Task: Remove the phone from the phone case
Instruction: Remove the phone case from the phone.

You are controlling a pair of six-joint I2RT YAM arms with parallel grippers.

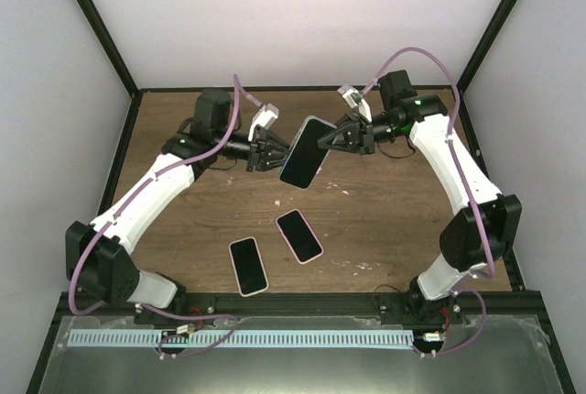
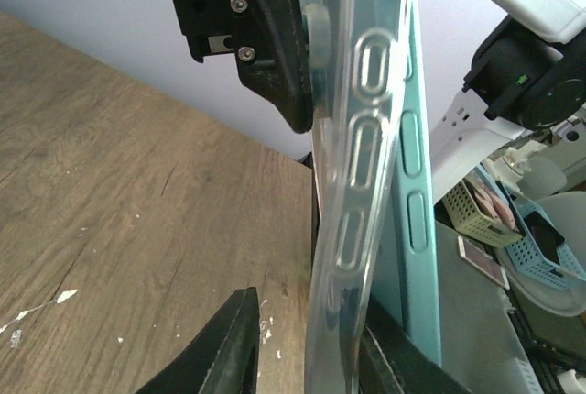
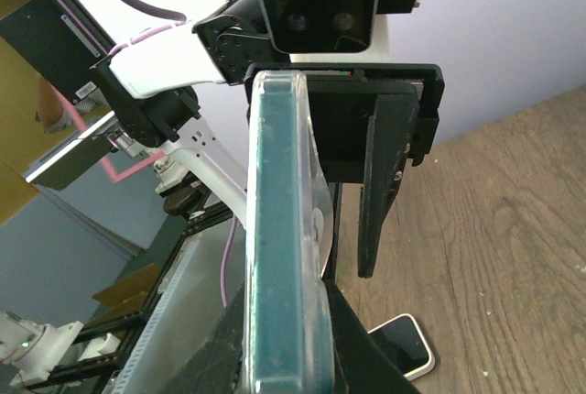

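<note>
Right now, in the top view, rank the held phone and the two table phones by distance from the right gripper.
1. Held phone, in the right gripper.
2. Right table phone, mid-table.
3. Left table phone, nearer the bases.

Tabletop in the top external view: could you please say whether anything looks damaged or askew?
Only small white chips mar the wooden tabletop, looking like worn finish. The left phone and right phone lie flat, slightly angled.

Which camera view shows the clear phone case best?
Left wrist: the clear case fills the frame, button bumps visible, bowed away from the teal phone. Top external shows only the held phone's dark face; right wrist shows one thin edge.
</note>
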